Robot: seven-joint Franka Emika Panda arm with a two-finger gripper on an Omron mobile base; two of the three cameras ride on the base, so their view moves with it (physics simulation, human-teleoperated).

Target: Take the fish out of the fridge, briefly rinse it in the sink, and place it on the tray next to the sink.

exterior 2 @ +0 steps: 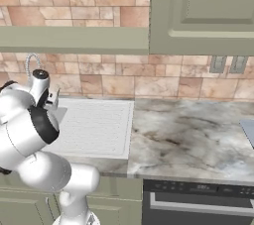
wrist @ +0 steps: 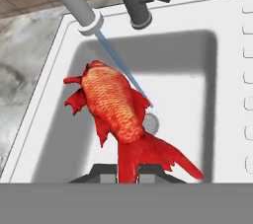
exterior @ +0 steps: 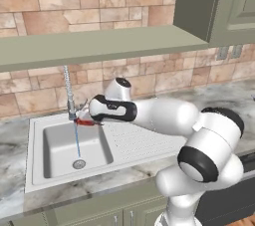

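Fish [wrist: 116,107] pinched by tail in my claw [wrist: 127,168], head toward 11 o'clock, water stream [wrist: 123,70] alongside over sink [wrist: 44,104]. Looks light, slippery; tail grip narrow, may slip.

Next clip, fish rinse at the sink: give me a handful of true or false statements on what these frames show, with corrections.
1. The end effector holds the fish by its tail end. True.
2. The fish lies on the basin floor. False: it hangs above the sink basin, held up.
3. Water runs from the faucet into the basin. True.
4. The fish is green. False: it is red-orange.
5. The fish sits on the ribbed drainboard. False: it is over the basin, beside the water stream.
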